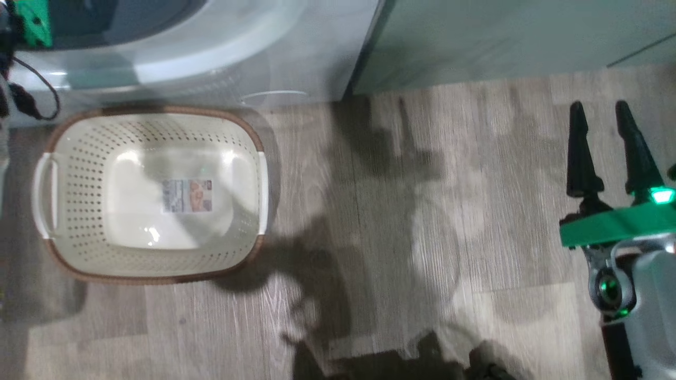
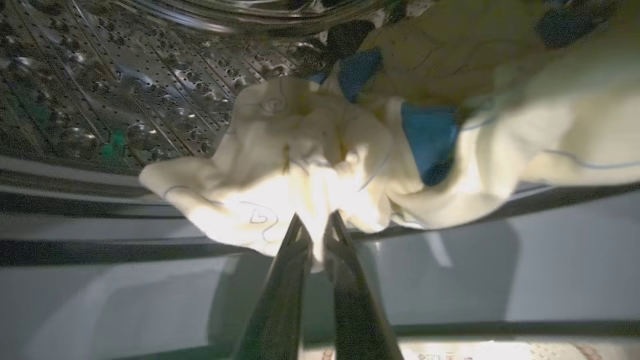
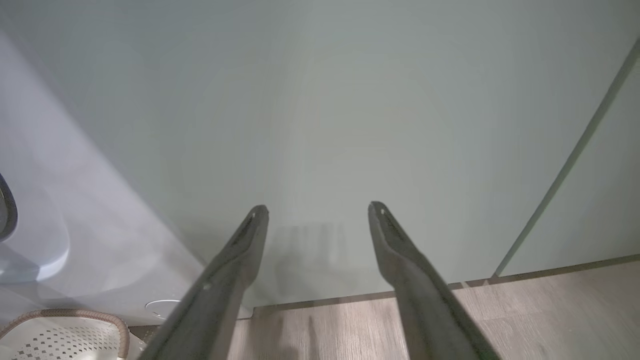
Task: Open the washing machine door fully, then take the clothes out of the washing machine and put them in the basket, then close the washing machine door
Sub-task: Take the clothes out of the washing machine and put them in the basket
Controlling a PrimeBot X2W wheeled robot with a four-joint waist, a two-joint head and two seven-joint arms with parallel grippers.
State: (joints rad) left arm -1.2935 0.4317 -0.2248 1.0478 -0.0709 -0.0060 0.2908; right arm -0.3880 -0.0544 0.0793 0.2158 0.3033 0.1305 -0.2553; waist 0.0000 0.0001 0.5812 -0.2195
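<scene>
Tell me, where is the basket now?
In the head view, the basket sits on the floor at the left, in front of the washing machine.

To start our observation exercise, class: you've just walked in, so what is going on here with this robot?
The robot is unloading laundry. Its left gripper, reaching into the drum of the washing machine, is shut on a fold of the pale-yellow clothes, which lie at the drum's mouth. The basket stands on the floor before the machine, with no garment in it yet. The right gripper hangs open and idle, facing a sage-green cabinet.
</scene>
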